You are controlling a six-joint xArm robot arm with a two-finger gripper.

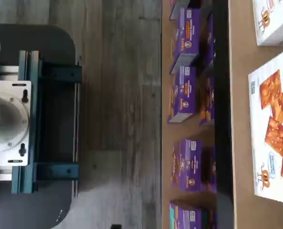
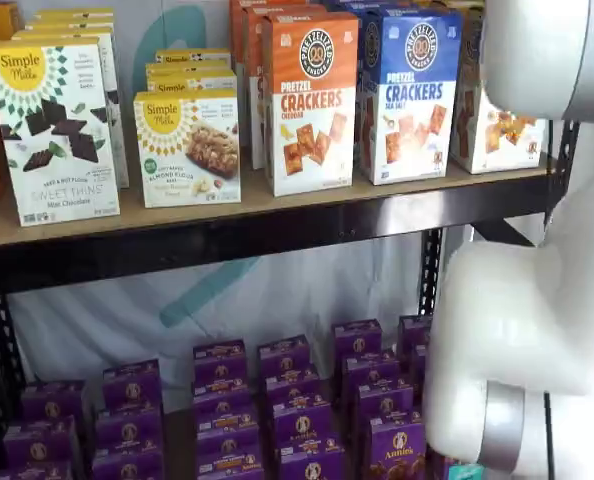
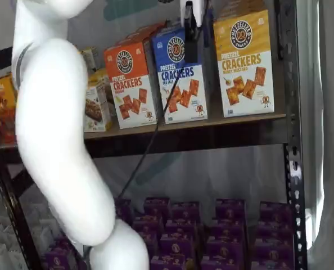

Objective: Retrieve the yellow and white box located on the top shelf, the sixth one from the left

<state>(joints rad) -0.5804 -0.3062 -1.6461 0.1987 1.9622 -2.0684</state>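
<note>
Black-railed wooden shelving fills both shelf views, and the pincer (image 3: pixel 190 22) hangs from above before the top shelf (image 3: pixel 212 125); whether it is released or clenched I cannot tell. Just beside it stands the blue-topped cracker box (image 3: pixel 181 76), then the yellow and white box (image 3: pixel 244 63) near the upright; purple boxes (image 3: pixel 181 236) sit below.
</note>
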